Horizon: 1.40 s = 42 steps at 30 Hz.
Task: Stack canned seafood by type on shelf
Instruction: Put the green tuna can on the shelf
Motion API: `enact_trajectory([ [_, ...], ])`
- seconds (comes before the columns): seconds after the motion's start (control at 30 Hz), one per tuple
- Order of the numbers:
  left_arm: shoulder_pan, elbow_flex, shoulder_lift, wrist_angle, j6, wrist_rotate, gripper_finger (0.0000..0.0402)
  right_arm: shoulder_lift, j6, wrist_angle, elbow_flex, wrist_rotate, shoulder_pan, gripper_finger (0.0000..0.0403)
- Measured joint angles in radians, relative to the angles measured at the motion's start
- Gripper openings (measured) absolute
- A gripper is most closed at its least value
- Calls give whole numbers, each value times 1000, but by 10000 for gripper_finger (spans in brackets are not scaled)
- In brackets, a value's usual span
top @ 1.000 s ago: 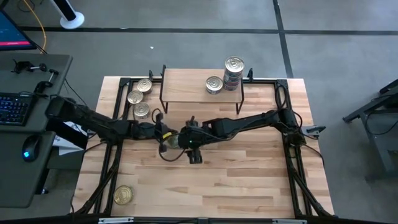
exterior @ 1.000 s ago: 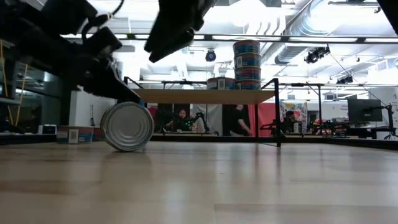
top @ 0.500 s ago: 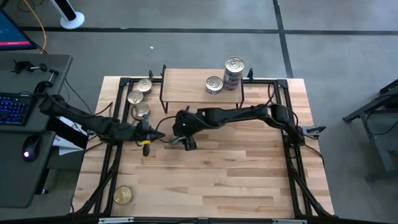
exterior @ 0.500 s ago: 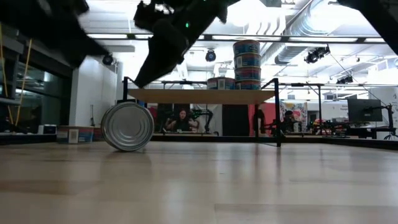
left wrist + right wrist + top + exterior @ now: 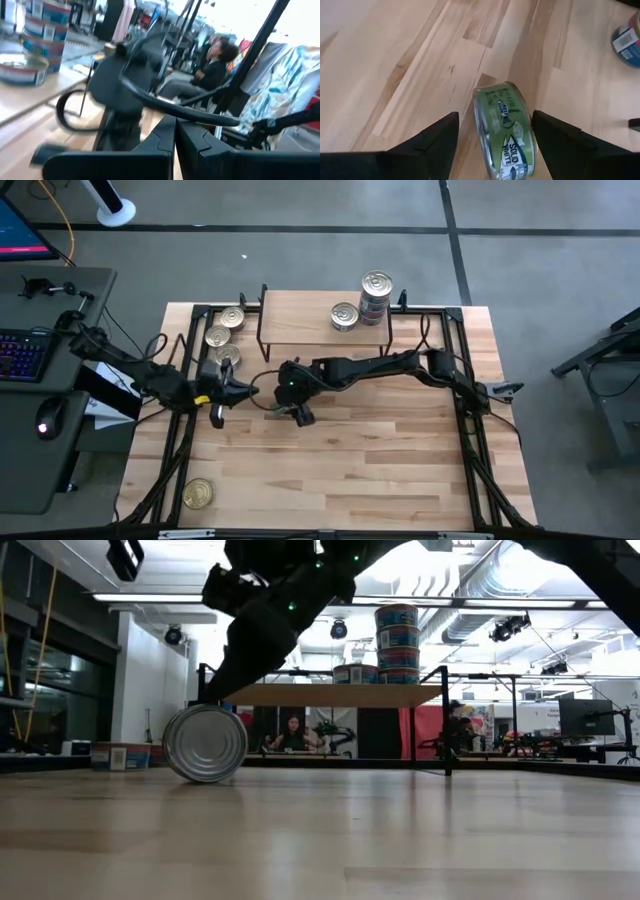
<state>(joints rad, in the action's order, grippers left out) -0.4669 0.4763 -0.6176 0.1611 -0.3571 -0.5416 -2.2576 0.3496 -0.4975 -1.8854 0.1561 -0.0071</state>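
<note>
Two dark arms over pale plank tabletop [image 5: 380, 470]. At far edge, small light-wood shelf on black wire legs [image 5: 300, 320], carrying tall stack of blue-labelled round tins [image 5: 374, 295] with one flat silver-lidded tin [image 5: 344, 315] left of it. Left of shelf, three loose gold-lidded tins [image 5: 222, 338]; near left corner, another gold tin [image 5: 198, 494]. Right gripper [image 5: 495, 145] mid-table, fingers apart, straddling green-labelled round metal tin [image 5: 505, 132] balanced on its rim, not yet clamped. Left gripper [image 5: 175, 137] just left, fingers pressed together, drawing back. Looks rigid, smooth, liable to roll; best pinched across flat lids.
</note>
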Motion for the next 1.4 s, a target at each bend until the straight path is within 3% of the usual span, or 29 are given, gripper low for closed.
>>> enact_trajectory([
  [0.57, -23, -2, -2, 19, -7, -33, 0, -55, -16, -38, 2, -44, 1, 238],
  [0.67, -24, -2, -1, 24, 8, -33, 0, -55, -54, -30, 2, -44, 6, 207],
  [0.8, -24, -2, 7, 71, 48, -35, 0, -40, -142, -56, -22, -49, 14, 120],
  [1.0, -24, 1, 53, 371, 240, -71, 0, 74, -201, -154, -80, -57, 19, 115],
  [1.2, -24, 1, 123, 474, 479, -76, 0, 246, -188, -233, -127, -287, 4, 115],
  [1.4, -24, -2, 141, 445, 516, -123, 0, 334, -190, -281, -128, -539, -59, 115],
])
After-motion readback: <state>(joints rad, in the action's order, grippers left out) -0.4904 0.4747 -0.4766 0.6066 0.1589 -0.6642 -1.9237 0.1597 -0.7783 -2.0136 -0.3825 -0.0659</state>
